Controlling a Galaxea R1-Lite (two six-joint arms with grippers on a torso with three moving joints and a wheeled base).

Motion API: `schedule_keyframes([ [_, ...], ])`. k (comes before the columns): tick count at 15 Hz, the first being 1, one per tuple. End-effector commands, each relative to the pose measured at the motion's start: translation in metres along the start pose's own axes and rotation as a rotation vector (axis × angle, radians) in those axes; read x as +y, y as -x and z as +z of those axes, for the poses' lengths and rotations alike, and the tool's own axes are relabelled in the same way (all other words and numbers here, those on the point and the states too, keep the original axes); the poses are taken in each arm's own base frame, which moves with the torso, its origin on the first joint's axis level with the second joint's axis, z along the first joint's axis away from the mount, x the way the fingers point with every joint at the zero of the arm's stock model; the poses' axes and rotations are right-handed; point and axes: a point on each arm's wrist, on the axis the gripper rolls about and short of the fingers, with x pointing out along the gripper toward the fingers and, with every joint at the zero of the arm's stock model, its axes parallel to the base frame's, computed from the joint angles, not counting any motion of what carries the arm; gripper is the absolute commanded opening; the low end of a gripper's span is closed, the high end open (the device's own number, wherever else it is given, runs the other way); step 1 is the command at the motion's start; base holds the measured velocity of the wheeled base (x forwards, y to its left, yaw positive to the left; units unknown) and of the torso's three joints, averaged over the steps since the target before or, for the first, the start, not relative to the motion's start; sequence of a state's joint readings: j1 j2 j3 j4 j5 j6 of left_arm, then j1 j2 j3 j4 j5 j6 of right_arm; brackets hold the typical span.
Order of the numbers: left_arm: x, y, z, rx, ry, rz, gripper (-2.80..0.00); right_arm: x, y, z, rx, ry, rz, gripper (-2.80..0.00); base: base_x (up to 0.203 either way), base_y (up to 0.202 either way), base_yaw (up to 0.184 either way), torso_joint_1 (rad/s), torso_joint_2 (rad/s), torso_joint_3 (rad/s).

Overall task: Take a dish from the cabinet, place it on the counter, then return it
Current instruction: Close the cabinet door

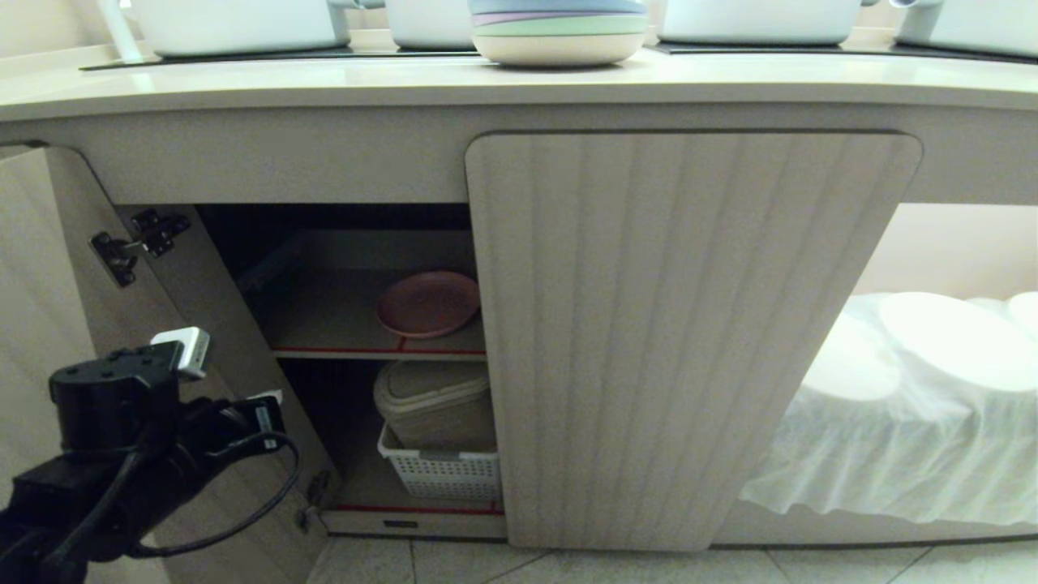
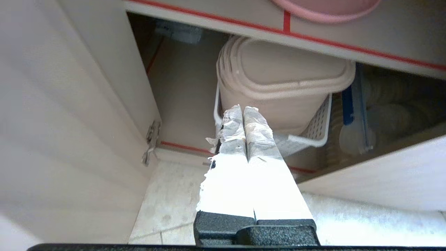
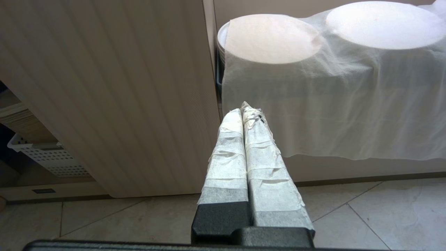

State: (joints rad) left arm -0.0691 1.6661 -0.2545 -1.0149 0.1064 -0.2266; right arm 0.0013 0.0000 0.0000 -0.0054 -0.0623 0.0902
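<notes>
On cabinet shelf: one dish | below: one basket

Bright overall, cabinet interior dim w/ shadow, glare blows out left gripper fingers, edges bowed.

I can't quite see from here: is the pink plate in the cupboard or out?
In. The dish lies flat on the cabinet's red-edged shelf, behind the open left door.
</notes>
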Motion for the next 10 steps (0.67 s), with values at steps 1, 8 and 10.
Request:
schedule_keyframes([
  [1, 0.002, 0.008, -0.003, -0.003, 0.001, 0.002, -2.80, 0.000, 0.000, 0.000, -0.002, 0.000, 0.000, -2.80, 0.000, 0.000, 0.000, 0.000, 0.00, 0.000],
  [8, 0.002, 0.031, -0.013, 0.007, -0.009, -0.018, -2.80, 0.000, 0.000, 0.000, -0.001, 0.000, 0.000, -2.80, 0.000, 0.000, 0.000, 0.000, 0.00, 0.000],
  [10, 0.003, 0.035, -0.015, 0.008, -0.009, -0.016, -2.80, 0.000, 0.000, 0.000, -0.001, 0.000, 0.000, -2.80, 0.000, 0.000, 0.000, 0.000, 0.00, 0.000],
])
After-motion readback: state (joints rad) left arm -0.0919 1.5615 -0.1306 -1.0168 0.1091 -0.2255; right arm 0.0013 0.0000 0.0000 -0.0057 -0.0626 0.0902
